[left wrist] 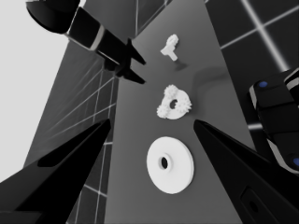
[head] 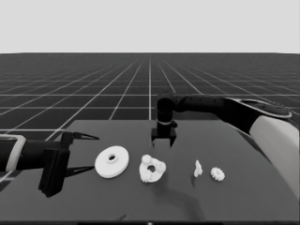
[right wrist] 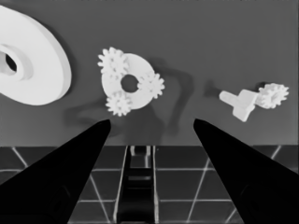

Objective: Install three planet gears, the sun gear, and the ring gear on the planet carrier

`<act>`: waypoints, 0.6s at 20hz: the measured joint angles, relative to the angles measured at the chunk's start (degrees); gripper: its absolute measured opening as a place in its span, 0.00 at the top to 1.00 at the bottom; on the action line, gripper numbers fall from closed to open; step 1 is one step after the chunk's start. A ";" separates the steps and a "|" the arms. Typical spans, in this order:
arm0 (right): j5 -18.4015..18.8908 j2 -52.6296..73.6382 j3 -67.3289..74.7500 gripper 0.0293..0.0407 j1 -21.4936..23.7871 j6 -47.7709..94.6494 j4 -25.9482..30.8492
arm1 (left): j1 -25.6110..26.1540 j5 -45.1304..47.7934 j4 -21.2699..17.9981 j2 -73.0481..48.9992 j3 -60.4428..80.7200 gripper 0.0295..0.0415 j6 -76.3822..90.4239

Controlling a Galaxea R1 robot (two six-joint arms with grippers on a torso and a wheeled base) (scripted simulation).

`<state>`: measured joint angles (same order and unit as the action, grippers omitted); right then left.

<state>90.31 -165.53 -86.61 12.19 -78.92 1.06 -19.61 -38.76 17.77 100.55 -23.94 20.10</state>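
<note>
The planet carrier, the smaller round part [head: 158,167] [right wrist: 135,65] [left wrist: 176,113], lies mid-table with three planet gears [right wrist: 113,59] [right wrist: 151,85] [right wrist: 118,102] seated around its open centre hole. The ring gear, the larger round part [head: 111,161] [left wrist: 170,164] [right wrist: 32,60], lies flat to its left. To the right lies the sun gear [head: 217,174] [right wrist: 273,95], near a thin white piece [head: 198,168] [right wrist: 238,102]. My right gripper [head: 163,143] [right wrist: 152,123] hangs open and empty above the table just behind the carrier. My left gripper [head: 95,153] [left wrist: 152,123] waits open at the table's left end, beside the ring gear.
The right arm [head: 220,105] reaches in from the right over the table's far edge. In the left wrist view, dark machinery with blue lights [left wrist: 280,116] shows past the table's edge.
</note>
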 joint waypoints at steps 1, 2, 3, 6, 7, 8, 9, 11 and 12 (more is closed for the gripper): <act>0.03 -0.04 -0.12 0.19 0.21 0.08 0.22 | 0.00 0.00 0.00 0.00 0.00 0.25 0.00; 0.05 -0.06 -0.20 0.19 0.32 0.14 0.35 | 0.00 0.00 0.00 0.00 0.00 0.25 0.00; 0.06 -0.07 -0.25 0.19 0.38 0.17 0.43 | 0.00 0.00 0.00 0.00 0.00 0.25 0.00; 1.10 36.94 21.50 0.19 1.72 16.77 1.48 | 0.00 0.00 0.00 0.00 0.00 0.25 0.00; 1.49 40.65 19.02 0.19 1.90 22.04 1.43 | 0.00 0.00 0.00 0.00 0.00 0.25 0.00; 1.73 42.31 17.03 0.19 2.00 25.29 1.35 | 0.00 0.00 0.00 0.00 0.00 0.25 0.00; 1.86 43.08 15.71 0.19 2.05 27.24 1.29 | 0.00 0.00 0.00 0.00 0.00 0.25 0.00; 1.97 43.63 14.40 0.19 2.09 29.08 1.22 | 0.00 0.00 0.00 0.00 0.00 0.25 0.00; 1.99 43.72 14.11 0.19 2.10 29.48 1.21 | 0.00 0.00 0.00 0.00 0.00 0.25 0.00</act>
<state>92.30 -121.81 -72.49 14.29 -49.44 2.27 -19.61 -38.76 17.77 100.55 -23.94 20.10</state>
